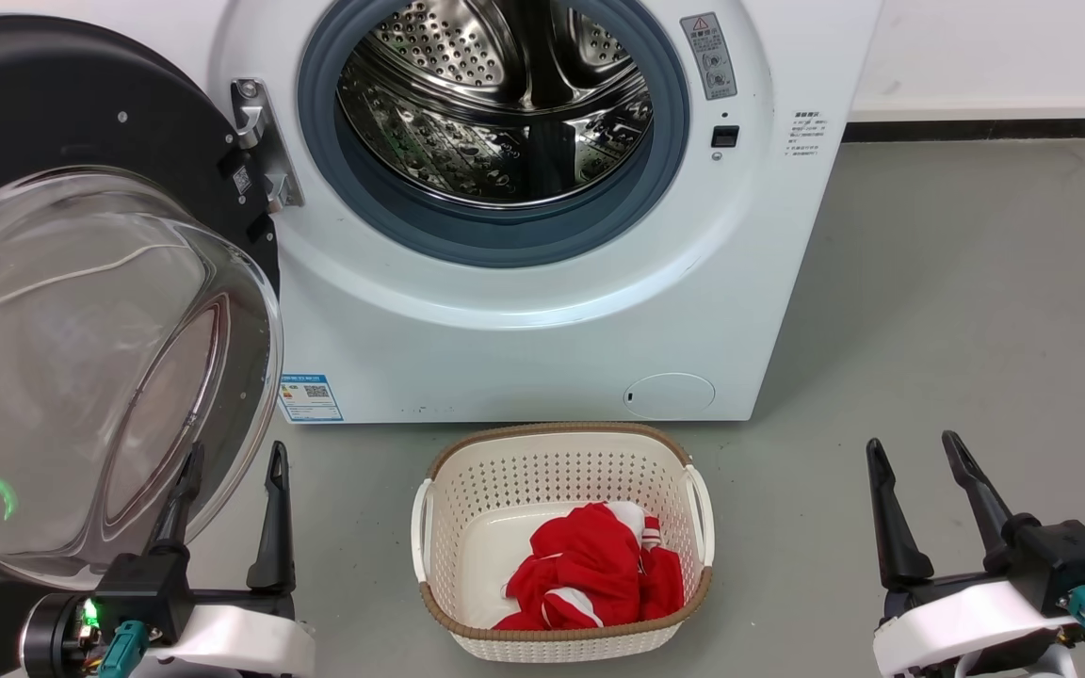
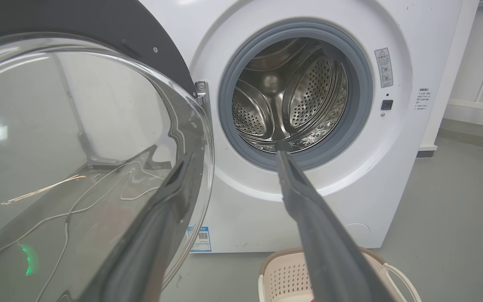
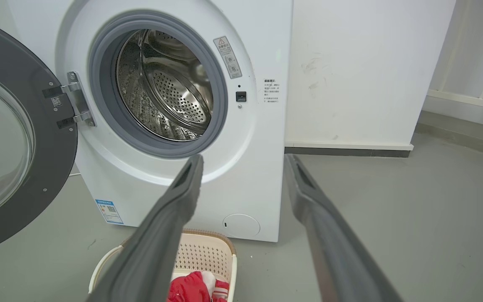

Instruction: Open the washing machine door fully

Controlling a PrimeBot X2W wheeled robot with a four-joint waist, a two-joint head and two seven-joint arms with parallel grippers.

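Observation:
The washing machine (image 1: 524, 358) (image 2: 245, 209) (image 3: 241, 188) stands ahead with its steel drum (image 1: 505, 104) exposed. The washing machine door (image 1: 34, 94) (image 2: 78, 126) (image 3: 55, 147) is swung out to the left on its metal hinge (image 1: 255, 141), with the clear glass bowl (image 1: 81, 377) bulging toward me. My left gripper (image 1: 234, 471) (image 2: 235, 155) is open at the lower left. Its left finger (image 2: 174, 188) lies against the bowl's edge; I cannot tell if they touch. My right gripper (image 1: 913, 452) (image 3: 243, 161) is open and empty at the lower right, away from the machine.
A cream laundry basket (image 1: 561, 433) (image 2: 283, 268) (image 3: 208, 251) holding red clothing (image 1: 590, 565) sits on the grey floor (image 1: 929, 311) between my grippers, just in front of the machine. A white wall with a dark baseboard (image 3: 350, 151) runs to the machine's right.

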